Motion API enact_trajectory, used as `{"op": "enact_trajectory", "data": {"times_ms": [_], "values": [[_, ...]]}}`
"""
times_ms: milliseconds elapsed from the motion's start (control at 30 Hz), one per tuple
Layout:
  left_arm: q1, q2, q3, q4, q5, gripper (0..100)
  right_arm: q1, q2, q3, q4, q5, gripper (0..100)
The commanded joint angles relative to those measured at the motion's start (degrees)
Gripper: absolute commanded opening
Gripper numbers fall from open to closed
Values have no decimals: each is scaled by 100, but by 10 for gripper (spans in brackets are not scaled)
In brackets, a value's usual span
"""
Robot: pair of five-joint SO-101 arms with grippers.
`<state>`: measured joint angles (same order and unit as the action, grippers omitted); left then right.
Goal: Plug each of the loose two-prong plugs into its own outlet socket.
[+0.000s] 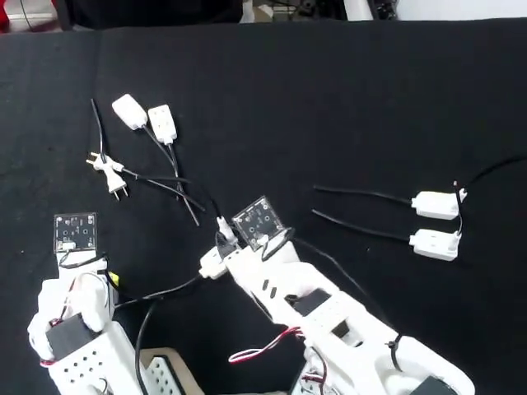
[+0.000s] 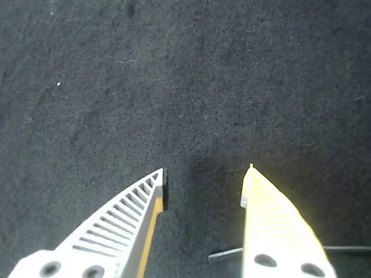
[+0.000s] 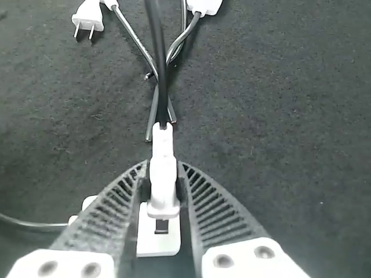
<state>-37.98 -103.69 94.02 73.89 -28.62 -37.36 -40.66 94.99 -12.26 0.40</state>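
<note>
Your right gripper (image 3: 162, 167) is clamped on a white two-prong plug (image 3: 162, 188), which sits between the two fingers with its black cord (image 3: 155, 58) running away from the arm. The prong end meets a white outlet socket (image 3: 154, 243) lying on the black cloth (image 2: 174, 87), and a dark strip of prong shows between plug and socket. You are probably partway through the insertion, with the plug not yet fully home.

Next, push straight along the plug's axis. The socket lies loose and may slide, so you may need to brace it. Your left gripper (image 2: 206, 171) hangs spread and empty over bare cloth, so it is free for that. Another loose plug (image 3: 87, 22) waits farther out.
</note>
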Motion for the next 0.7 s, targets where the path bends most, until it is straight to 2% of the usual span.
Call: {"op": "enact_trajectory", "data": {"times_ms": [0,567,667], "values": [[-40,-44,-40,35,-53,220,62,-75,-13,-88,35,11],[-40,-44,-40,35,-53,220,62,-215,66,193,211,18],[-40,-44,-40,35,-53,220,62,-233,57,290,220,70]]}}
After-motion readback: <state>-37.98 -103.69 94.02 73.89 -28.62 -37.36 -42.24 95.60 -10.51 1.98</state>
